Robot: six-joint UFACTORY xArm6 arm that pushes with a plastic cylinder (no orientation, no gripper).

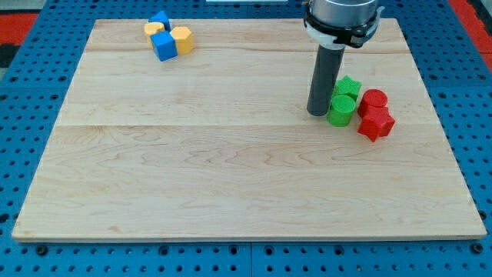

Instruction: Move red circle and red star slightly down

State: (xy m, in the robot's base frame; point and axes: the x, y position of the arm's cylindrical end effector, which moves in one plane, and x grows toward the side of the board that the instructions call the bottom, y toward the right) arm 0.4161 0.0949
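The red circle [373,100] and the red star [376,123] sit together at the view's right on the wooden board [231,177], the star just below the circle. A green star [349,86] and a green circle [340,109] stand close to them on their left. My tip [317,112] rests on the board just left of the green circle, close to it, with the green blocks between it and the red blocks.
At the view's top left is a cluster of two blue blocks [163,45] [160,19] and two yellow blocks [183,38] [153,31]. The board's right edge lies a little beyond the red blocks.
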